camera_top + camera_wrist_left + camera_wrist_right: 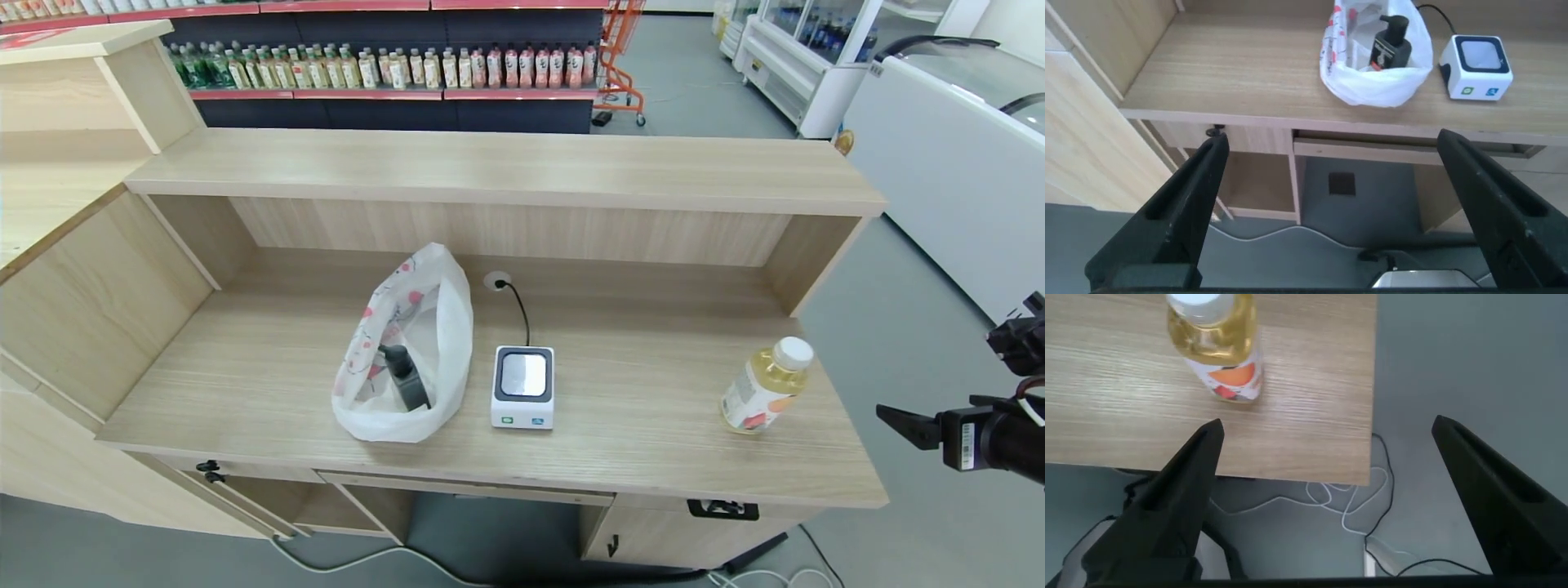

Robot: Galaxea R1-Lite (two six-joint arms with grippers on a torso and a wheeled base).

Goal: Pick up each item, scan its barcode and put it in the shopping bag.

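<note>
Drink btl [766, 388], clear w/ yellow liquid, white cap and a label w/ orange on it, stands upright on the wood counter [637, 441] at mid-right of the head frame, close to the counter's right end and well apart from the other items. Right gripper [1327, 429] hangs off that right end, at the lower right edge of the head frame, near the btl but not touching it; its fingers are spread wide w/ nothing between them, and the wrist cam looks down past them at the btl, the counter edge and loose cords on the grey floor. Scanner [522, 385], a small white box w/ a dark glass top, sits at frame centre; its black cable [518, 306] runs back to a hole in the counter. Just left of it, close but apart, stands the shopping bag [408, 343], white plastic w/ red print, mouth open, w/ a dark pump btl [404, 377] standing inside. Left gripper [1333, 139] is high in front of the counter's front edge, fingers wide apart and empty; beyond them are the bag, the scanner and the drawer front. Behind the counter, top of the head frame, a store shelf [392, 69] holds rows of drinks; white freezers [939, 139] stand at upper right.
</note>
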